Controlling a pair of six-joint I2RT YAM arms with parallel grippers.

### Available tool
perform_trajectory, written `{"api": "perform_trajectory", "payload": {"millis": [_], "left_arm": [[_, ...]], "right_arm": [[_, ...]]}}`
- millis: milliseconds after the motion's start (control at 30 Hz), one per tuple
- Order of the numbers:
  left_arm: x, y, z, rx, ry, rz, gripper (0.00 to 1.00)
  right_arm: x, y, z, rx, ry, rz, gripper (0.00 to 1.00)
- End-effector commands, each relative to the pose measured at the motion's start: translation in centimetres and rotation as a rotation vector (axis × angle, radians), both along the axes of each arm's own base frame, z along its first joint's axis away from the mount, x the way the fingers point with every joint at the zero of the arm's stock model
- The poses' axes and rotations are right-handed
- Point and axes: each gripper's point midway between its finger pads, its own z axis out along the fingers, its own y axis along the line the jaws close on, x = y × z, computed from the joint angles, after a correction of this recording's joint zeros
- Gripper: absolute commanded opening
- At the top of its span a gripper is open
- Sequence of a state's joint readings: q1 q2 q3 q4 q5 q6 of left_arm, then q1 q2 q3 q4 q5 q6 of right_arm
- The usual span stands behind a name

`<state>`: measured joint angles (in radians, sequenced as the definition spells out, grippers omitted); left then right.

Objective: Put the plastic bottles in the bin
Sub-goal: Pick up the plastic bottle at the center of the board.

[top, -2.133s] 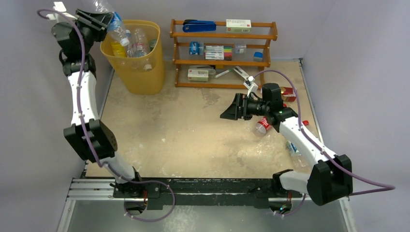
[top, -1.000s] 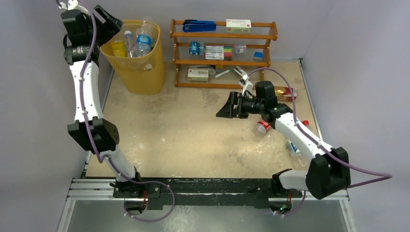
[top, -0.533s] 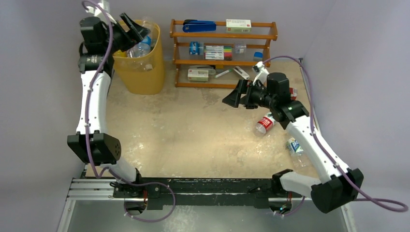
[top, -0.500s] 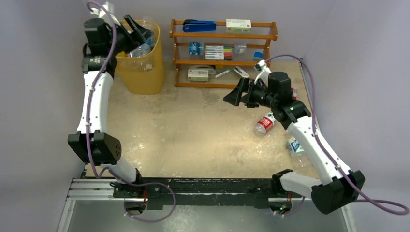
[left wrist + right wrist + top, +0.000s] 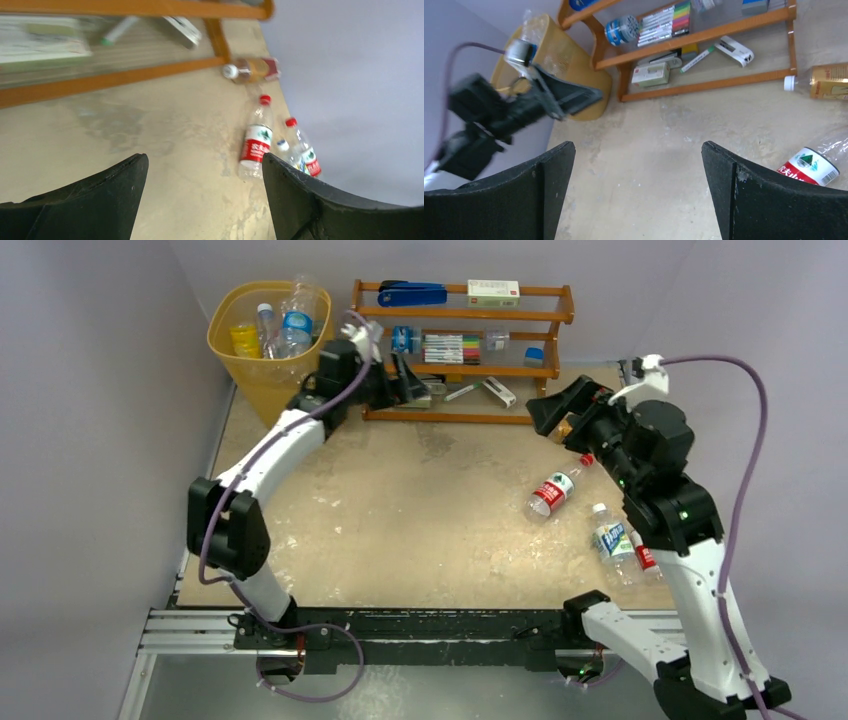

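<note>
The yellow-orange bin (image 5: 288, 400) stands at the back left with several plastic bottles (image 5: 290, 325) inside. My left gripper (image 5: 408, 380) (image 5: 204, 160) hangs open and empty in front of the shelf rack, right of the bin. My right gripper (image 5: 545, 412) (image 5: 638, 146) is open and empty above the table's right side. A clear red-label bottle (image 5: 552, 492) (image 5: 255, 145) (image 5: 811, 167) lies on the table below it. Two more bottles (image 5: 612, 542) (image 5: 300, 150) lie by the right wall. An orange bottle (image 5: 826, 81) (image 5: 252, 70) lies beside the rack's right foot.
A brown wooden three-tier rack (image 5: 462, 315) at the back holds a blue stapler (image 5: 412, 292), white boxes and pens. Grey walls close in the left, back and right. A metal rail (image 5: 200, 630) runs along the near edge.
My left arm swung from over the bin rightward and down to the rack's front, its jaws widening. My right arm lifted and drew back to the right.
</note>
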<state>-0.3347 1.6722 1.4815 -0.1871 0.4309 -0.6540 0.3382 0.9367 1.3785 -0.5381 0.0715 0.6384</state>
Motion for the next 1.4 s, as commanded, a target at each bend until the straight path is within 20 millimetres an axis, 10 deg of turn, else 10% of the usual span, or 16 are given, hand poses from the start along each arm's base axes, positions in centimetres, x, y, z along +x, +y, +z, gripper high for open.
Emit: {"api": "perform_trajectory", "payload": {"millis": [0, 200, 433, 800, 1367], "left_arm": [[-2.1, -9.6, -0.2, -0.060, -0.108, -0.166, 0.84], [-4.7, -18.4, -4.6, 0.011, -0.099, -0.280, 0.85], [-3.0, -15.1, -9.1, 0.100, -0.012, -0.129, 0.85], [-4.1, -9.1, -10.2, 0.133, 0.052, -0.048, 0.86], [-4.2, -5.9, -8.3, 0.086, 0.062, -0.020, 0.87]], "right_arm": [[-0.1, -1.4, 0.5, 0.013, 0.003, -0.081, 1.00], [0.0, -2.1, -3.2, 0.004, 0.126, -0.143, 1.00], [2.4, -3.5, -11.7, -0.012, 0.338, -0.201, 1.00], [6.1, -8.3, -21.9, -0.013, 0.536, -0.273, 1.00], [7.9, -12.7, -30.0, -0.037, 0.680, -0.331, 1.00]]}}
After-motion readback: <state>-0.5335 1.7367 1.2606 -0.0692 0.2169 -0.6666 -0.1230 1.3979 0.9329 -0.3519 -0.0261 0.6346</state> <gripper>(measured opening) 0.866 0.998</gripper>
